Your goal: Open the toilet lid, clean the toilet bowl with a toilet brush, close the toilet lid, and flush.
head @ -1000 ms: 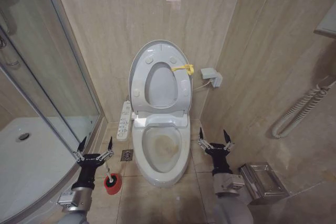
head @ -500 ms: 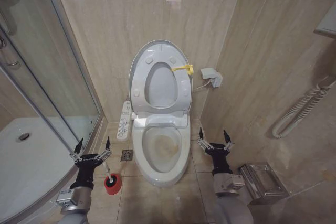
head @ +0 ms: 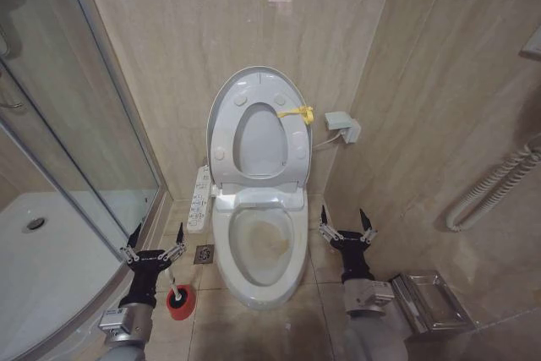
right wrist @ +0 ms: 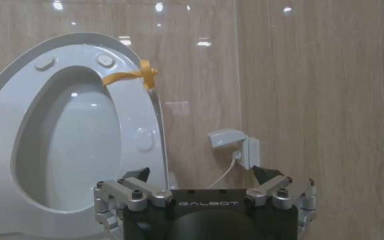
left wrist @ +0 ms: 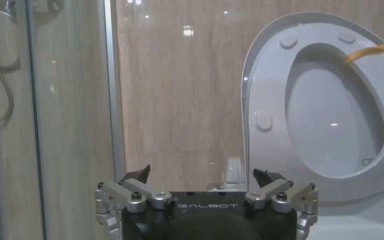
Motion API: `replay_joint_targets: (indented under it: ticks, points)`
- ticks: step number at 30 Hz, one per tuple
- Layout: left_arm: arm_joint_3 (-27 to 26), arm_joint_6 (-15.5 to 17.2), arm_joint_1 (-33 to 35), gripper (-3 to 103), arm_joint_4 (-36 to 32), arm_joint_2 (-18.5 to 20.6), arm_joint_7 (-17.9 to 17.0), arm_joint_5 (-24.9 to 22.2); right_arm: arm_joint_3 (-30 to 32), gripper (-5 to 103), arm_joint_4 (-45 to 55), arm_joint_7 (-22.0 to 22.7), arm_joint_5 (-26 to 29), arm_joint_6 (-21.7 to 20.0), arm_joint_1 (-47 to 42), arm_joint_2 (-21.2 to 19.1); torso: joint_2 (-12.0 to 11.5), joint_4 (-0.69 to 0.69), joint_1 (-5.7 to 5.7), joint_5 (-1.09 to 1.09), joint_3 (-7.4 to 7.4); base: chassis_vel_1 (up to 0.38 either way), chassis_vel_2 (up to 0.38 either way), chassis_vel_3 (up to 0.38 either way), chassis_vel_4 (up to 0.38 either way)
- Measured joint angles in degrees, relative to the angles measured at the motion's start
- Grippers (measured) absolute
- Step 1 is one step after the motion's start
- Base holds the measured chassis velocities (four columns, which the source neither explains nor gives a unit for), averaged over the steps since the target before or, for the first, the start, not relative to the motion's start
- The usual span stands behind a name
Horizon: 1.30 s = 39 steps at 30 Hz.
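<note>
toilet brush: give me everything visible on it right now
The toilet brush stands on the tiled floor to the left of the toilet bowl, near the shower glass. A round red holder base sits on the tiles, with a thin white handle rising out of it, leaning slightly. It looks like plastic. The left gripper hovers open just above the handle's top, partly hiding it; whether they touch cannot be told. Bristles are hidden in the holder.

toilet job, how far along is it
Done: the toilet lid stands raised against the wall, leaving the stained toilet bowl exposed. In hand: nothing yet; the left end effector hovers open above the toilet brush, which sits in its red holder on the floor. The right end effector waits open beside the bowl. Left: scrubbing, closing the lid, flushing.
</note>
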Motion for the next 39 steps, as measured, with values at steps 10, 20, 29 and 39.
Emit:
replay_joint_targets:
  ticks: [10, 20, 29, 39]
  points:
    - [0.2, -1.2, -0.4, 100, 1.9, -0.2, 0.0, 0.3, 0.0, 100, 0.0, 0.0, 0.0, 0.0, 0.0, 0.0, 0.0, 0.00, -0.02, 0.00, -0.01, -0.005, 0.004, 0.006, -0.008]
    - [2.3, -11.6, 0.1, 102, 16.8, -1.0, -6.2, 4.4, 0.0, 100, 0.0, 0.0, 0.0, 0.0, 0.0, 0.0, 0.0, 0.00, -0.01, -0.01, -0.01, -0.043, 0.031, 0.030, -0.031]
    - [2.6, -18.4, -1.6, 98, 27.5, -1.7, -6.9, 6.7, 0.0, 100, 0.0, 0.0, 0.0, 0.0, 0.0, 0.0, 0.0, 0.00, -0.02, -0.01, -0.01, 0.000, 0.000, 0.000, 0.000]
    - [2.8, -21.9, -7.6, 84, 39.3, -1.8, -6.0, 6.7, 0.0, 100, 0.0, 0.0, 0.0, 0.0, 0.0, 0.0, 0.0, 0.00, -0.02, 0.00, 0.00, 0.000, 0.000, 0.000, 0.000]
